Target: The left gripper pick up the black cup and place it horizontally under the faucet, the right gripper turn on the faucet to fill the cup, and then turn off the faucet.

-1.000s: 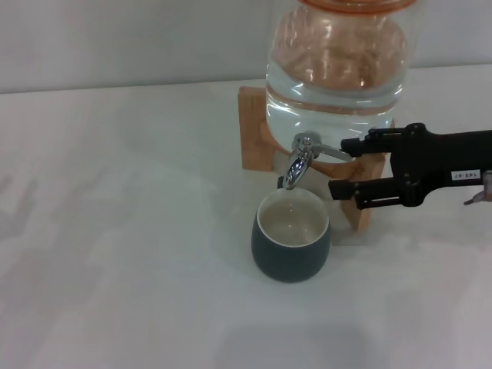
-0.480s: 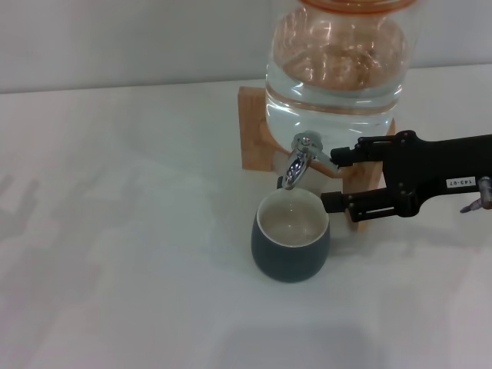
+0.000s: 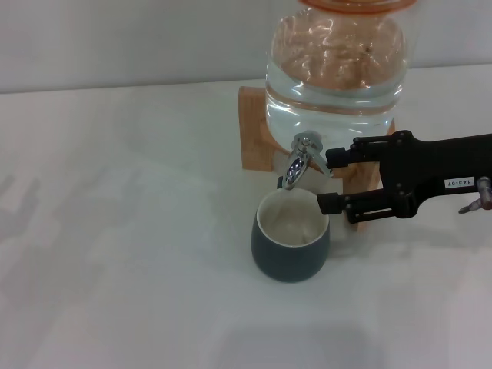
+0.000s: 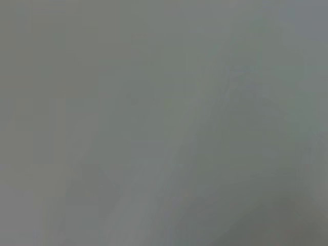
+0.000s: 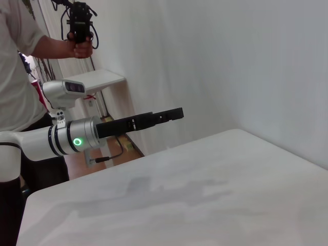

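The black cup (image 3: 290,244) stands upright on the white table, right below the spout of the faucet (image 3: 295,164). The faucet is set in a clear glass water jar (image 3: 334,73). My right gripper (image 3: 328,181) comes in from the right with its two long fingers apart. The upper finger (image 3: 361,148) sits against the faucet's lever and leaves most of it in view. The lower finger (image 3: 354,202) lies just beside the cup's rim. My left gripper (image 5: 174,114) shows only in the right wrist view, held in the air away from the table. The left wrist view shows only blank grey.
The jar rests on a wooden stand (image 3: 254,127) and has an orange lid (image 3: 354,4). A wall runs behind the table. In the right wrist view a person (image 5: 20,56) stands beyond the table's edge holding a hand controller.
My right gripper has moved left toward the faucet. Its upper finger has reached the lever, which has swung toward the faucet body and is still mostly in view. The cup has not moved.
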`<move>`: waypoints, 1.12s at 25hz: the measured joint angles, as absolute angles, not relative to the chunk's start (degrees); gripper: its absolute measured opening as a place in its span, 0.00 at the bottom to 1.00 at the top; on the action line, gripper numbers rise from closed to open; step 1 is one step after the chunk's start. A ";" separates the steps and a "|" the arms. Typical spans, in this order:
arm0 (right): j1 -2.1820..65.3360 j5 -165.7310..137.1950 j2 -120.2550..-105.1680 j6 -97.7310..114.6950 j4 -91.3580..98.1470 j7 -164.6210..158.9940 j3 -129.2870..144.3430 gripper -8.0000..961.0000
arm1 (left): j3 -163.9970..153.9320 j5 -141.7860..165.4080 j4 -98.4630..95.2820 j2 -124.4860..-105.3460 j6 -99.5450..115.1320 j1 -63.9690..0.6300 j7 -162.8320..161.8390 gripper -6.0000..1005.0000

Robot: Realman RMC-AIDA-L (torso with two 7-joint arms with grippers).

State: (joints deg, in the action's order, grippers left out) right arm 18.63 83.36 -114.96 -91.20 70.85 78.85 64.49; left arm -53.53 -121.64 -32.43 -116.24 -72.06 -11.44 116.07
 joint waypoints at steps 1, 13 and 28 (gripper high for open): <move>18.63 83.38 -114.96 -91.21 70.85 78.84 64.44 0.82 | -53.52 -121.64 -32.43 -116.24 -72.06 -11.44 116.07 0.49; 16.47 83.41 -114.96 -91.75 72.93 78.50 60.12 0.82 | -53.52 -121.29 -32.43 -116.28 -72.07 -11.42 116.10 0.49; 10.00 87.97 -114.96 -90.56 78.81 77.22 61.22 0.82 | -51.42 -121.00 -32.49 -116.30 -72.15 -11.05 116.10 0.49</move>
